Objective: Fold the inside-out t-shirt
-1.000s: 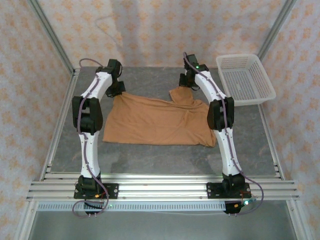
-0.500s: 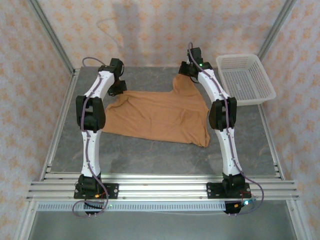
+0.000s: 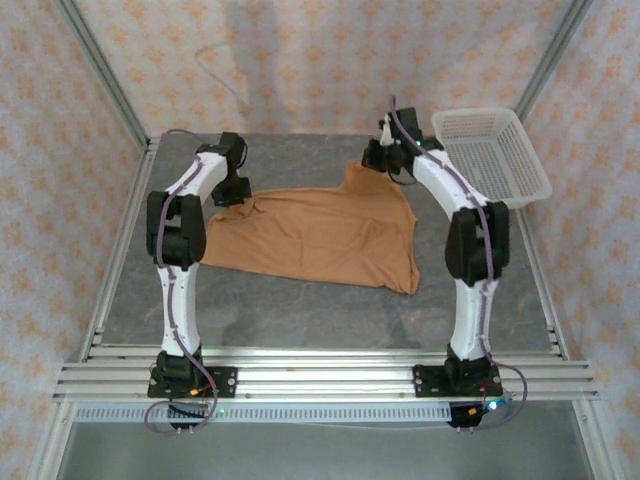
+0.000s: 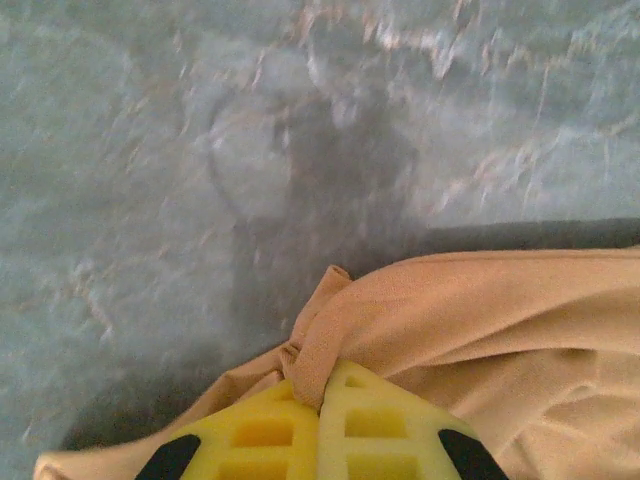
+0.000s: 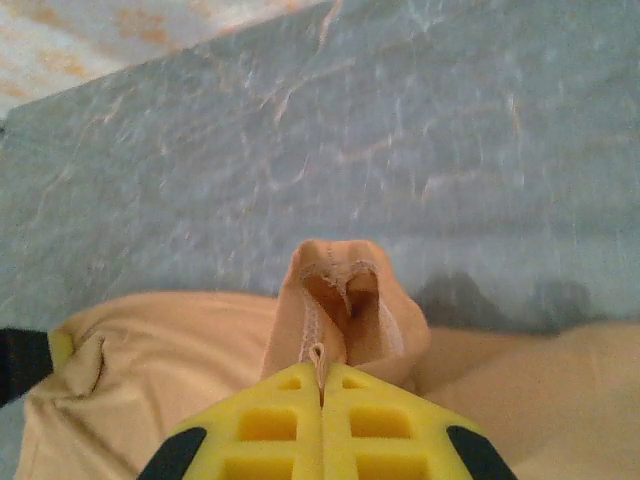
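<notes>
The inside-out t-shirt (image 3: 310,235), caramel coloured, lies spread on the grey table with its far edge lifted at two corners. My left gripper (image 3: 237,187) is shut on the far left corner; its yellow fingers (image 4: 260,435) pinch a bunched fold of the shirt (image 4: 330,335). My right gripper (image 3: 377,160) is shut on the far right corner, where the yellow fingers (image 5: 280,425) clamp a stitched hem of the shirt (image 5: 345,300). The shirt's near right corner droops toward the front (image 3: 408,280).
A white mesh basket (image 3: 490,155) stands at the back right, close beside the right arm. Patterned walls and metal frame posts enclose the grey table (image 3: 300,310). Bare table surface stretches in front of the shirt up to the rail at the near edge.
Both grippers still hold the shirt's far corners, and the right one has risen. The cloth is stretched flatter and the left end of its near edge has slid away from the front.
</notes>
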Available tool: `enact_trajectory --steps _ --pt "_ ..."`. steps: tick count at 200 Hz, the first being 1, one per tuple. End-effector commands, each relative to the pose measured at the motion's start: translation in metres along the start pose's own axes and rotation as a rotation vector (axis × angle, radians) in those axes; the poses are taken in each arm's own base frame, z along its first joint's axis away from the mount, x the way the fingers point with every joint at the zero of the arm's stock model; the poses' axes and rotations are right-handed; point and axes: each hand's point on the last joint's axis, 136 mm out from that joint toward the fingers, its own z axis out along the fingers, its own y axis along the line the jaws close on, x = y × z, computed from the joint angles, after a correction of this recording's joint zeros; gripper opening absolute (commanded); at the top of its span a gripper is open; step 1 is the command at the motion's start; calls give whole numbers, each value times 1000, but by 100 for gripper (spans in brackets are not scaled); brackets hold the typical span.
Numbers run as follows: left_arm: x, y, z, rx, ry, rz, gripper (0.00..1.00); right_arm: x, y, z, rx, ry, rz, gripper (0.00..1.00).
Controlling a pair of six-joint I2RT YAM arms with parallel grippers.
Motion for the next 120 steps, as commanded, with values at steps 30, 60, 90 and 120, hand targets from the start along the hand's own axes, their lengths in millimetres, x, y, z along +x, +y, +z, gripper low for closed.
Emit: enact_trajectory --steps 30,60,90,120 --pt "7 9 -36 23 -114 -36 0 82 3 -55 -55 10 -21 0" --pt "25 11 -30 15 -94 -31 0 132 -15 -56 -17 80 14 0" --pt "50 16 -24 -4 -85 -31 0 179 -34 -54 9 114 55 0" --pt "70 26 -28 -34 -97 -40 17 219 -53 -48 28 166 104 24"
